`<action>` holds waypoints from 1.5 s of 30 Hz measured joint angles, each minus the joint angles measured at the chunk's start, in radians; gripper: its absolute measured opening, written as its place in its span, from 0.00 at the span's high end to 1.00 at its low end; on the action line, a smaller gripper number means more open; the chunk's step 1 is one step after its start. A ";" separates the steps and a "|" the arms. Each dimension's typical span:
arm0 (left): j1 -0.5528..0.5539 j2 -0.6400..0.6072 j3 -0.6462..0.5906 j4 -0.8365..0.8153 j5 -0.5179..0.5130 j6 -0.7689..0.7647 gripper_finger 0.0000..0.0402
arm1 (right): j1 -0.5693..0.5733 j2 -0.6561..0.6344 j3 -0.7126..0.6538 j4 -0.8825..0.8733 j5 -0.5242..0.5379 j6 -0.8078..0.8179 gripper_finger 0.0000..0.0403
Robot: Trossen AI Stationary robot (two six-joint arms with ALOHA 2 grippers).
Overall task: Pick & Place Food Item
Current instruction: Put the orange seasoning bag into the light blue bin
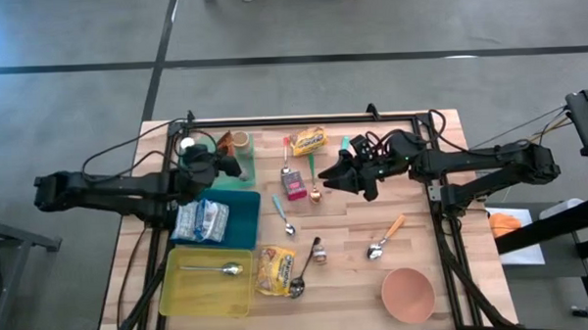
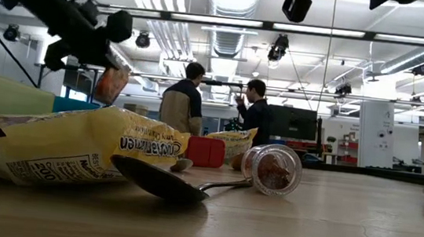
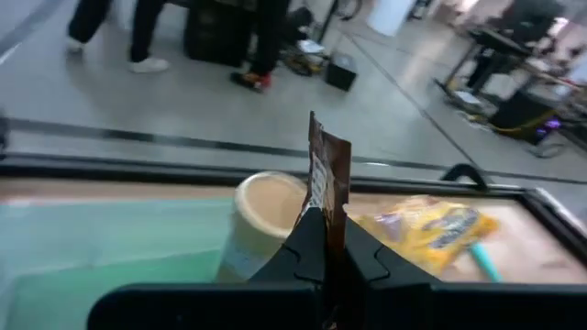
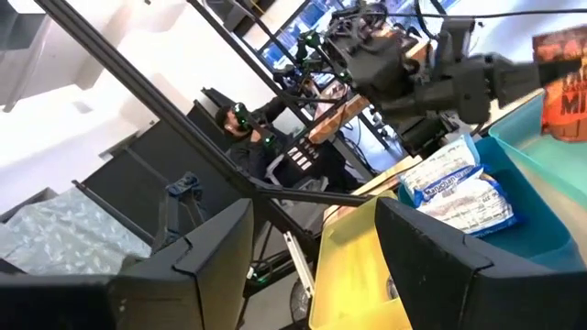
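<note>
Two people are standing beyond the table (image 1: 414, 229). The left gripper (image 3: 323, 243) is pinching a brown packet (image 3: 326, 174) above the light green tray, likely for dropping; the right gripper (image 1: 345, 173) is waiting mid-table, fingers parted, empty.

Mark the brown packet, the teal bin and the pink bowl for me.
brown packet (image 3: 328, 174), left wrist view, its upper half.
teal bin (image 1: 245, 218), high view, bare floor.
pink bowl (image 1: 407, 293), high view, inside.

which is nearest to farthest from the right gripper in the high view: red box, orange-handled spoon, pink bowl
From the right gripper, jaws open, empty:
1. red box, just beside it, toward the table's middle
2. orange-handled spoon, lower down on the right side
3. pink bowl, at the near right corner
</note>
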 joint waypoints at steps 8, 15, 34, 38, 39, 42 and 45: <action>0.007 0.002 -0.079 0.002 -0.188 -0.229 1.00 | -0.001 -0.001 0.000 0.001 0.000 0.000 0.43; 0.061 0.034 -0.128 0.043 -0.207 -0.259 1.00 | 0.000 -0.001 0.000 0.001 0.001 0.000 0.43; 0.222 0.438 -0.140 0.440 -0.152 -0.153 1.00 | 0.000 -0.002 0.000 0.002 0.000 0.047 0.43; 0.222 0.497 -0.140 0.469 -0.179 -0.157 1.00 | 0.000 -0.002 0.000 0.002 -0.013 0.061 0.43; 0.222 0.511 -0.140 0.480 -0.188 -0.159 1.00 | 0.000 -0.002 0.000 0.002 -0.016 0.061 0.43; 0.222 0.547 -0.140 0.511 -0.203 -0.160 1.00 | 0.000 -0.003 0.000 0.002 -0.018 0.065 0.43; 0.222 0.577 -0.140 0.541 -0.211 -0.160 1.00 | 0.000 -0.003 0.000 0.002 -0.018 0.072 0.43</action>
